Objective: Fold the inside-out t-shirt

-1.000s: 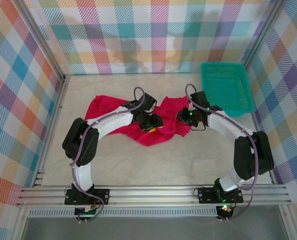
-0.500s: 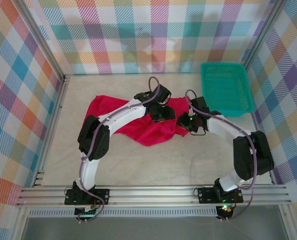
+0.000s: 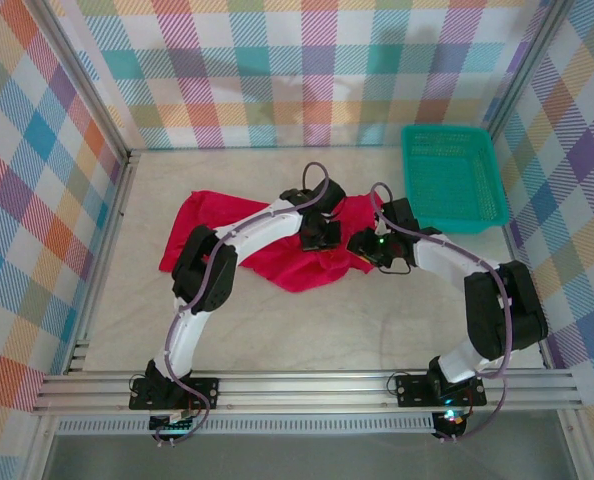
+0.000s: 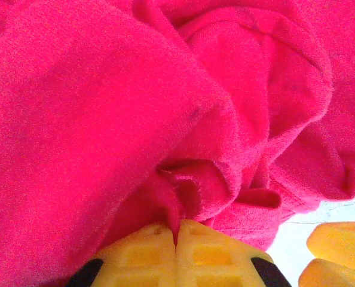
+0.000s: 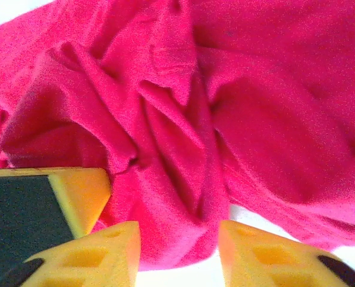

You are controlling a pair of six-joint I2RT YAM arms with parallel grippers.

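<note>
A teal plastic basket [image 3: 453, 180] sits in the far right corner of a pale, faintly marbled tabletop [image 3: 277, 330]. Behind the basket rises the back wall [image 3: 277, 70], a cloth panel in pastel plaid of pink, teal, orange, yellow and blue on white. Just right of the basket a side wall [image 3: 577, 190] carries the same plaid. Across the table to the basket's left, the other side wall [image 3: 32, 200] matches. A silver metal post [image 3: 520, 75] slants up just behind the basket. Nearer than the basket, a ribbed aluminium rail [image 3: 307, 385] runs along the front edge. The light is soft and even. A dim grey patch on the back wall, left of the basket, may be a shadow.
</note>
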